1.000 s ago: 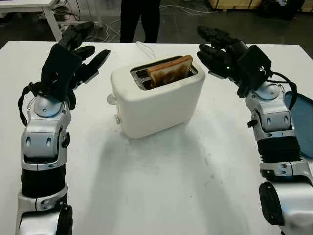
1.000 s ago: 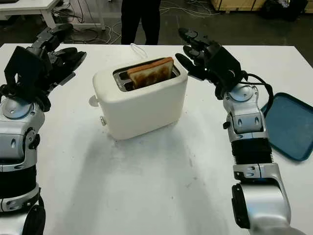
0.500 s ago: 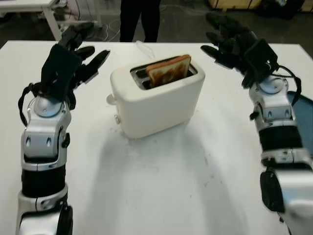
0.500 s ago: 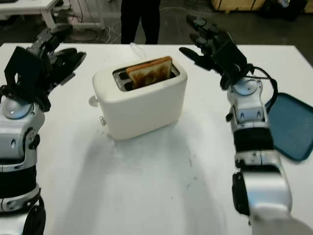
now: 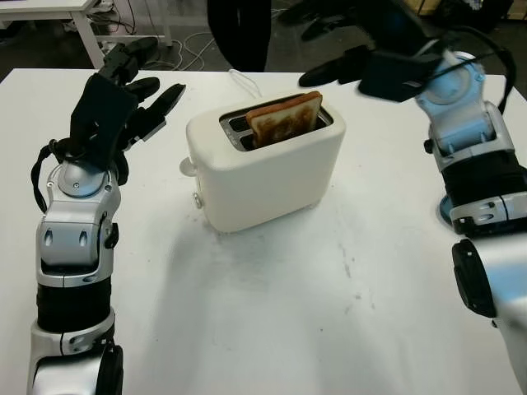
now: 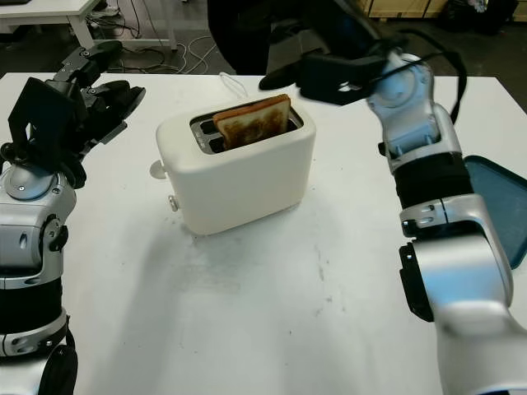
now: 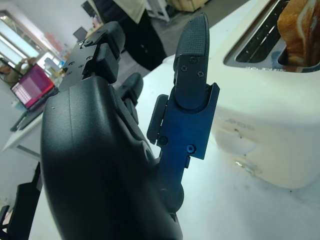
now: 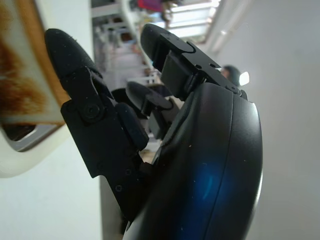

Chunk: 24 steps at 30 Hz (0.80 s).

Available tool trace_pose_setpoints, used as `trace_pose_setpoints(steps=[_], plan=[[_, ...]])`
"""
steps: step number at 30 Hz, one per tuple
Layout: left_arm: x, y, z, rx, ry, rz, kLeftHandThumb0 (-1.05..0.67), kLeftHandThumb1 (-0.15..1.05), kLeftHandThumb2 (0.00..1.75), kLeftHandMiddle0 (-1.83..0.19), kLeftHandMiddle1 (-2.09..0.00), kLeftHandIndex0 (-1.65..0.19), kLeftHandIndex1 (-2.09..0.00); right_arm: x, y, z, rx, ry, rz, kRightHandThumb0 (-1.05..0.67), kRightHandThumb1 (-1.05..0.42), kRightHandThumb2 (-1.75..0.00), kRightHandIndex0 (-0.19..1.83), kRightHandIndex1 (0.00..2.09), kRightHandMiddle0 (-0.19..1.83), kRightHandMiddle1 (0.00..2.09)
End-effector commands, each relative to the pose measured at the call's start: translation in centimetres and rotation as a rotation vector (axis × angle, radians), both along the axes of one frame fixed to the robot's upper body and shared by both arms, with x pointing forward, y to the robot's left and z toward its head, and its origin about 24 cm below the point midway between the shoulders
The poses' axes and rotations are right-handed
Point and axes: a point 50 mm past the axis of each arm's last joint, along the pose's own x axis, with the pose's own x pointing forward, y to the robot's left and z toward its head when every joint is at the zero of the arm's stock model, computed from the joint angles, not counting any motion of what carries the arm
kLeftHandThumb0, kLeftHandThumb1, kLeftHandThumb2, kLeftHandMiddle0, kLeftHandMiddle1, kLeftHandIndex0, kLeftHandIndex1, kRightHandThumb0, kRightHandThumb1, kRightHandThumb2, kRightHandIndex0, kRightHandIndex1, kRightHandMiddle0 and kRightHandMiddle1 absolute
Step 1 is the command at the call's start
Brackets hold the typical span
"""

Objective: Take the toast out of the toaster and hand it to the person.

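Right hand is open and empty, raised just above and behind the toaster, not touching the toast, which stands in a slot. Left hand is open, well left of the toaster. Nothing's done: you've yet to grasp, lift, and hand it to the person beyond the toaster.

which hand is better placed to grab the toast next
Right. The right hand is open, raised just beyond the toast sticking up from the toaster. The left hand is open too, but off to the toaster's side.
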Motion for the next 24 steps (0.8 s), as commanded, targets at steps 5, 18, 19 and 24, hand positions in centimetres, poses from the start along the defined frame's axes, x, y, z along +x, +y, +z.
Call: trace_pose_setpoints(steps=[5, 18, 19, 24], plan=[[-0.2, 0.2, 0.1, 0.020, -0.009, 0.017, -0.57, 0.92, 0.13, 0.00, -0.75, -0.15, -0.42, -0.3, 1.9, -0.2, -0.171, -0.035, 0.047, -0.76, -0.63, -0.01, 0.57, 0.68, 0.82, 0.10], [-0.2, 0.2, 0.0, 0.016, -0.011, 0.012, -0.56, 0.92, 0.14, 0.00, -0.75, -0.15, -0.42, 0.0, 2.6, -2.3, -0.300, -0.026, 0.061, -0.71, -0.62, 0.00, 0.62, 0.72, 0.86, 0.09], [-0.2, 0.2, 0.0, 0.016, -0.010, 0.011, -0.56, 0.92, 0.14, 0.00, -0.75, -0.14, -0.42, 0.1, 2.6, -2.4, -0.310, -0.030, 0.062, -0.71, -0.63, 0.00, 0.62, 0.73, 0.87, 0.09], [-0.3, 0.1, 0.0, 0.009, -0.006, 0.012, -0.56, 0.92, 0.13, 0.00, -0.75, -0.14, -0.42, 0.1, 2.4, -3.3, -0.351, -0.048, 0.057, -0.59, -0.66, -0.01, 0.67, 0.78, 0.93, 0.11]])
